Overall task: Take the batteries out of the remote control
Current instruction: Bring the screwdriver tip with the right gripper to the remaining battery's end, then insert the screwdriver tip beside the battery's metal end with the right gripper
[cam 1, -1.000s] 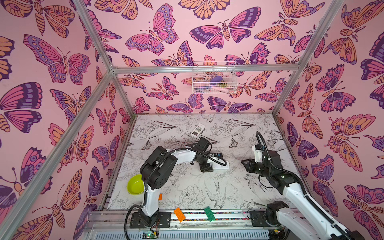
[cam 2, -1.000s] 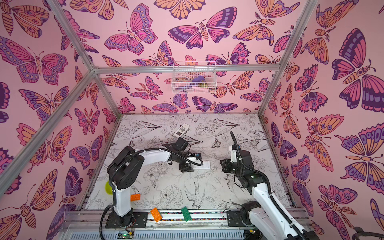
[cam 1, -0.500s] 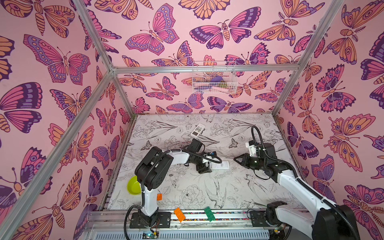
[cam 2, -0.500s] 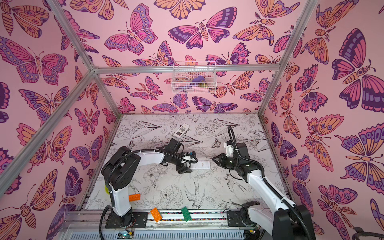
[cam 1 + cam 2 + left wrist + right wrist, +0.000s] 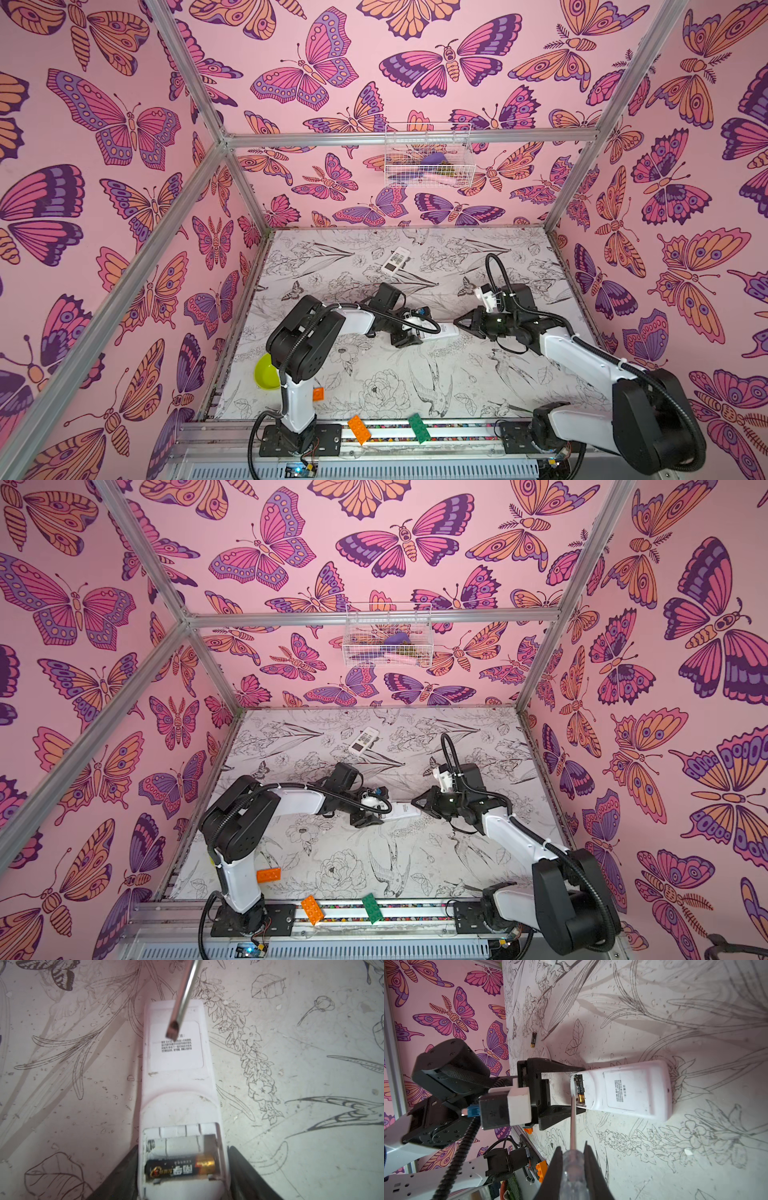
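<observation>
The white remote control (image 5: 176,1088) lies back-up mid-table, also in both top views (image 5: 444,330) (image 5: 406,812). Its compartment is uncovered: one black, gold-ended battery (image 5: 179,1169) (image 5: 580,1088) lies in one slot, and the slot beside it is bare. Another battery (image 5: 533,1039) lies loose on the table. My left gripper (image 5: 182,1151) (image 5: 419,331) is shut on the remote's compartment end, one finger on each side. My right gripper (image 5: 572,1147) (image 5: 459,322) is shut on a clear-handled screwdriver (image 5: 573,1118), whose tip (image 5: 172,1030) hovers over the remote's label.
A second white remote (image 5: 395,260) lies near the back. A yellow-green bowl (image 5: 266,371) sits at the left behind my left arm. Orange (image 5: 359,429) and green (image 5: 419,428) bricks rest on the front rail. A wire basket (image 5: 428,156) hangs on the back wall.
My right arm has swung left, bringing the screwdriver over the remote. My left gripper's fingers have drawn in against the remote's sides.
</observation>
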`<action>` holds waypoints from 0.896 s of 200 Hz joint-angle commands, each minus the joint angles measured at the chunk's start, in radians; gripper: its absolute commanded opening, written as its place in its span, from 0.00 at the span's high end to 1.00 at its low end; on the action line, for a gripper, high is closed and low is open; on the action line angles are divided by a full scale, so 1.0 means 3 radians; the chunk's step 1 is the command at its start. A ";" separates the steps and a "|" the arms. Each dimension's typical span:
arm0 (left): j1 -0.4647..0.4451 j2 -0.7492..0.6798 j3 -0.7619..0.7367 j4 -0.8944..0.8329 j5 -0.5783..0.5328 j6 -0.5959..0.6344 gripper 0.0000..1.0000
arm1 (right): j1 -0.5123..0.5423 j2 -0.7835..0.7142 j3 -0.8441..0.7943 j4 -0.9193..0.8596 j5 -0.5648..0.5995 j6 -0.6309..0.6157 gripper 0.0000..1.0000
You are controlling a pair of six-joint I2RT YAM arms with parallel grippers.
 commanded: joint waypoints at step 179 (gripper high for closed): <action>0.0019 0.0215 -0.0011 -0.0325 -0.0043 -0.0097 0.52 | 0.0296 0.0713 0.0651 -0.0665 -0.0134 -0.0735 1.00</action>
